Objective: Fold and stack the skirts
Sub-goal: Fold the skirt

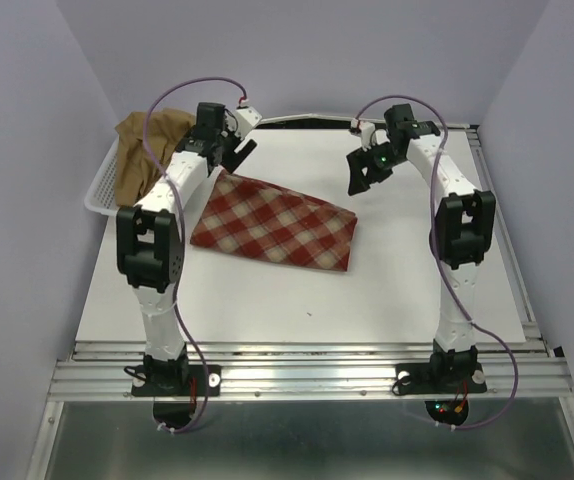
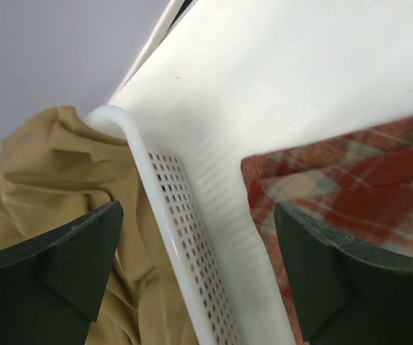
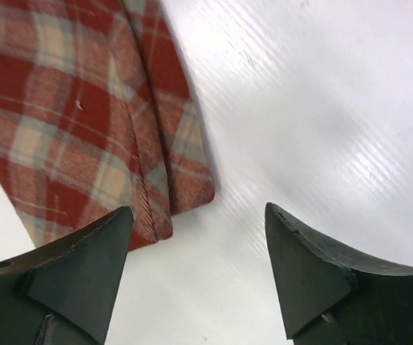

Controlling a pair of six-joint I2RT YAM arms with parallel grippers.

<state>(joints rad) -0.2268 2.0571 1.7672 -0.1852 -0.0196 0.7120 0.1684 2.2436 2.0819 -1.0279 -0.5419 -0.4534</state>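
The red-and-cream plaid skirt [image 1: 274, 226] lies folded flat in the middle of the white table [image 1: 287, 290]; its corner shows in the right wrist view [image 3: 84, 108] and its edge in the left wrist view [image 2: 350, 180]. The tan-brown skirt [image 1: 149, 150] sits crumpled in the white mesh basket [image 1: 102, 195] at the far left, and fills the left of the left wrist view [image 2: 55, 180]. My left gripper [image 1: 229, 152] hangs open above the basket's rim [image 2: 192, 244], holding nothing. My right gripper [image 1: 365, 172] is open above bare table, just right of the plaid skirt's corner.
The basket stands at the table's left edge against the purple wall [image 1: 27, 150]. Purple walls close in the table at the back and both sides. A metal rail [image 1: 307, 375] runs along the near edge by the arm bases.
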